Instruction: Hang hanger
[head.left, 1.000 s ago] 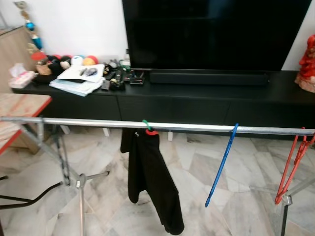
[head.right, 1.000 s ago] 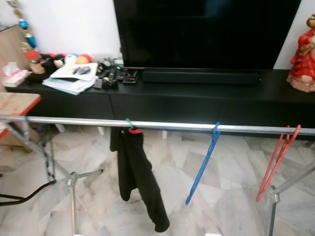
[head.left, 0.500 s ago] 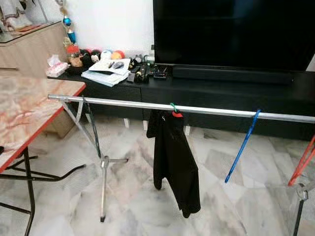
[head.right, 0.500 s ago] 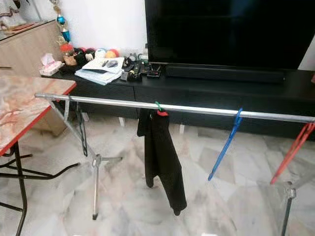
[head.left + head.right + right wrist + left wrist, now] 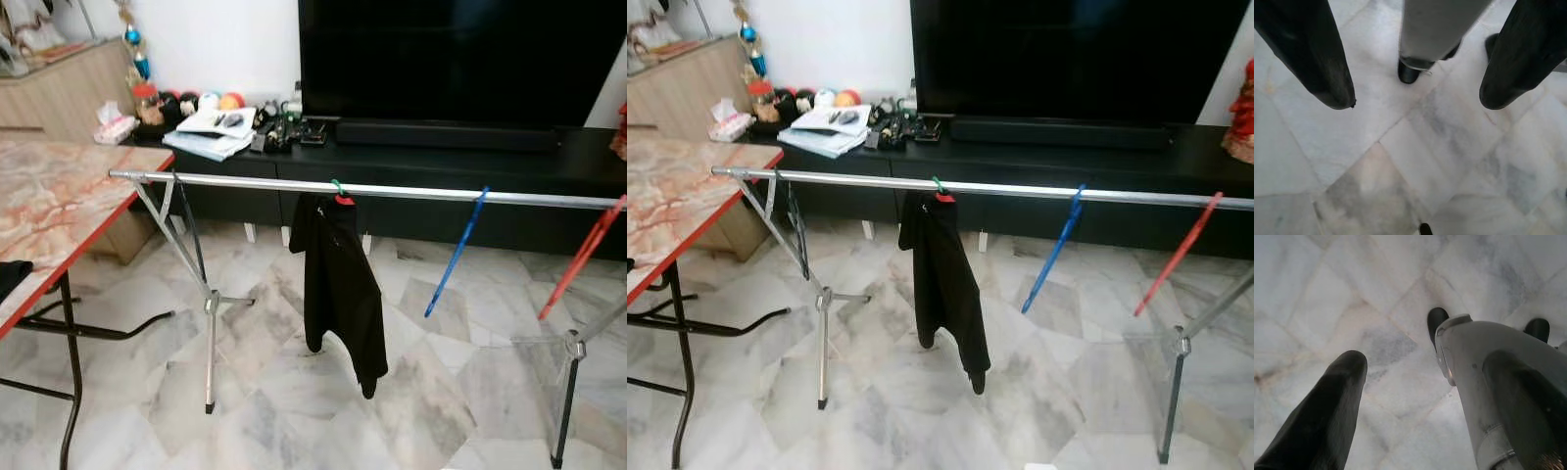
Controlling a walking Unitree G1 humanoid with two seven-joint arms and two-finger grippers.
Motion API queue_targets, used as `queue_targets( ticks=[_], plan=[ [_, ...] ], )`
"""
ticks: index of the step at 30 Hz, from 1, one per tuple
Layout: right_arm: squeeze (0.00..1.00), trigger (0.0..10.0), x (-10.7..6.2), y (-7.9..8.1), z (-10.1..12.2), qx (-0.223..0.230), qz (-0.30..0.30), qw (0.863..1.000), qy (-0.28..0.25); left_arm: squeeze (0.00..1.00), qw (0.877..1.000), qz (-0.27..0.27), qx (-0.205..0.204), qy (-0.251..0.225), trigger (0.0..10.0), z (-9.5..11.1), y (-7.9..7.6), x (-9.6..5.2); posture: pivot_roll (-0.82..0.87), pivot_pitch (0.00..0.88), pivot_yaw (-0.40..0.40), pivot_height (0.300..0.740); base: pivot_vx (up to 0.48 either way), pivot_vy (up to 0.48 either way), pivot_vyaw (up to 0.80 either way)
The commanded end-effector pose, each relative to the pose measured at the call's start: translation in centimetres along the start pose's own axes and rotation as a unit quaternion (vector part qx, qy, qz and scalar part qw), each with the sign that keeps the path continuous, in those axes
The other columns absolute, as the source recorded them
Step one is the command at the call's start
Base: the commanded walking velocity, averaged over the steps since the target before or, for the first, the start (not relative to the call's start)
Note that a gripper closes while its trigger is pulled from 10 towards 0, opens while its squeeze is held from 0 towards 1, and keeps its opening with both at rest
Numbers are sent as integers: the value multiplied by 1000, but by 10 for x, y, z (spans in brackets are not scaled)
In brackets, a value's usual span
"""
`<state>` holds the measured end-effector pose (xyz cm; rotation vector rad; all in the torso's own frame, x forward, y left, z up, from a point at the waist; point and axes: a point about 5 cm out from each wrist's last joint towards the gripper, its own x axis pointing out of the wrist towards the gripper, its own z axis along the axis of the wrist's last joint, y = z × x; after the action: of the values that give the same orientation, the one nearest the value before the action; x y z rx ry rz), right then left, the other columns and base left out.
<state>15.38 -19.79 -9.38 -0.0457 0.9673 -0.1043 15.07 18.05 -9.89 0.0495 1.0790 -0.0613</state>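
Note:
A silver clothes rail [image 5: 245, 183] runs across the room at about table height. On it hangs a black garment [image 5: 341, 284] on a hanger with a green hook and red neck [image 5: 340, 194]. Further right, a bare blue hanger [image 5: 456, 255] and a bare red hanger [image 5: 580, 262] hang tilted. Both arms hang down beside my legs. My right gripper [image 5: 1415, 98] is open over the marble floor with nothing between its fingers. My left gripper [image 5: 1432, 367] is also open and empty, next to my silver leg [image 5: 1488, 396].
A marble-topped table with a red edge [image 5: 59, 211] stands at the left, with a dark cloth [image 5: 10, 279] on it. The rack's legs [image 5: 209, 304] [image 5: 571, 348] splay over the floor. Behind are a black TV cabinet [image 5: 441, 162], a TV [image 5: 460, 59] and clutter [image 5: 216, 132].
The whole picture has shifted: the camera has drawn back and the rack now shows further off, with both sets of legs in view. The hangers stay on the rail.

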Motion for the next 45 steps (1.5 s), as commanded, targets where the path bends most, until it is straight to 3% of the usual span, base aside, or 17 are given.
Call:
queue_targets(
  ticks=[1,7,11,18,23,45],
  plan=[
    [0,10000,0,2,1,4,3,1000,1,0,999,-8,5,33,10000,-16,-3,-2,10,29,64,740,0,0,0],
    [0,10000,0,0,-1,4,0,1000,12,0,999,-10,-2,32,10000,-16,-4,-2,10,29,63,740,0,0,-84],
    [0,10000,0,0,-2,-2,4,1000,16,0,999,-14,-9,28,10000,-16,-4,-2,10,29,63,740,0,0,-800],
    [0,10000,1,0,-1,-6,6,1000,19,0,999,-16,30,29,10000,-14,-3,-1,12,27,62,740,0,-137,-800],
    [0,10000,1,1,0,-5,8,1000,19,0,999,-5,14,31,10000,-16,-2,-2,10,24,63,740,0,-192,-800],
    [0,10000,1,3,0,-5,8,1000,22,0,999,-8,19,30,10000,-15,-3,-2,4,39,67,740,0,0,-800]
  ],
)
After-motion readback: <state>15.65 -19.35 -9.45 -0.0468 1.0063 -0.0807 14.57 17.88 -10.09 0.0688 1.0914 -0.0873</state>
